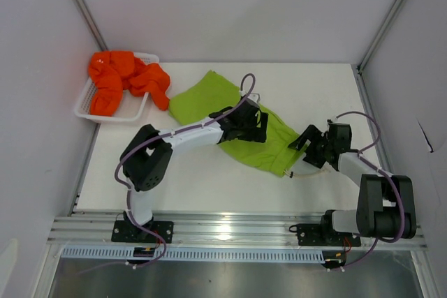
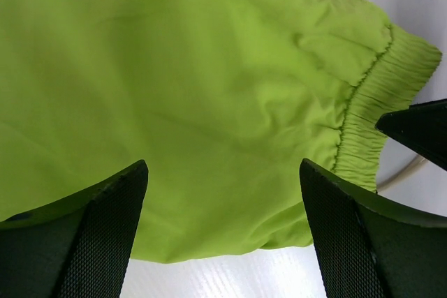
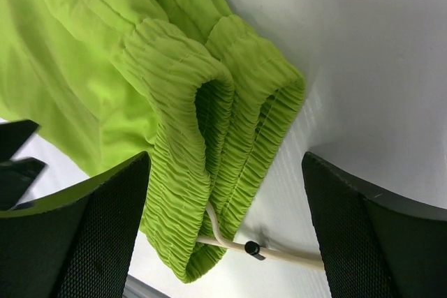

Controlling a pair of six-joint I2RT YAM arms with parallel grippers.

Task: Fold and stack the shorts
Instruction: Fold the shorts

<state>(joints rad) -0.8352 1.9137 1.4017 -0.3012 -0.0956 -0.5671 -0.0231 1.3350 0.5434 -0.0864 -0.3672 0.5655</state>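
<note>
Left gripper [image 1: 257,128] sits open over the green shorts [image 1: 202,95], spread beside the basket [image 1: 85,108] (orange shorts [image 1: 122,78] heaped inside it); right gripper [image 1: 302,142], also open, faces their waistband [image 3: 188,137] farther from the basket. Pinching both waistband layers together should keep the fold even.

Bright, even light comes from above. The white table [image 1: 209,179] gives back a soft shine, and the metal rail [image 1: 230,232] along its near edge has small white glints. Shadows on the table are pale and soft. Up close, the green shorts [image 3: 174,102] look sharp, with dark folds. The left end effector [image 2: 223,165] and right end effector [image 3: 227,158] look dark and a bit fuzzy. A grey shadow lies on the table by the right one.
</note>
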